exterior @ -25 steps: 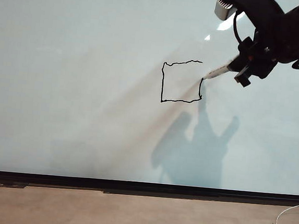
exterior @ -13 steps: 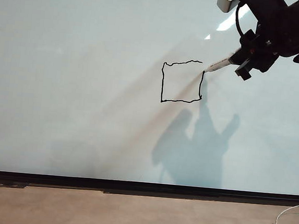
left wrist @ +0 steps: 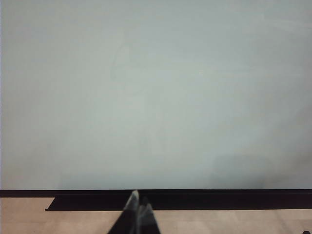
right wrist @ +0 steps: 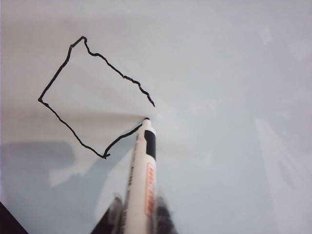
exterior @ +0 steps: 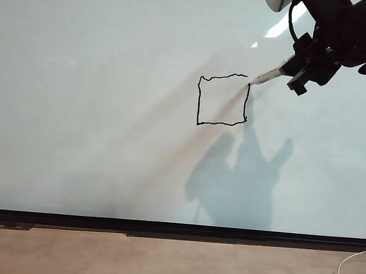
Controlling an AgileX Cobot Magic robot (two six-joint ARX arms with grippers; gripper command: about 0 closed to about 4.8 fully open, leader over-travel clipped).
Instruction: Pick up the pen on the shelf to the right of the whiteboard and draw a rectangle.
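Pen (right wrist: 141,185) is clamped in the right gripper (right wrist: 139,217), tip kept against the whiteboard (exterior: 77,102) to close the rectangle (exterior: 223,100); left gripper (left wrist: 138,214) is parked low, seemingly shut.

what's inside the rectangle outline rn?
Only bare whiteboard shows inside the rectangle. The right gripper holds the pen tip at its unclosed upper right corner. Nothing covers the interior.
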